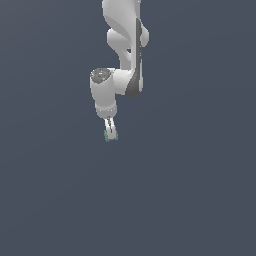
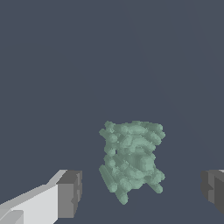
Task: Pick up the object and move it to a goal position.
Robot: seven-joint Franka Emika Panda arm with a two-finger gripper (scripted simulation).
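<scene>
The object (image 2: 131, 157) is a small green lump of rounded, rod-like bits, lying on the dark grey floor. My gripper (image 2: 141, 190) is open, and its two dark grey pads (image 2: 70, 192) stand above and to either side of the lump with a clear gap at each side. In the exterior view the white arm reaches straight down. There the gripper (image 1: 110, 133) hangs above the floor, and the object (image 1: 107, 135) shows as green specks around the fingertips, partly hidden by them.
A plain dark grey floor (image 1: 190, 190) fills both views. No goal marker or other object shows.
</scene>
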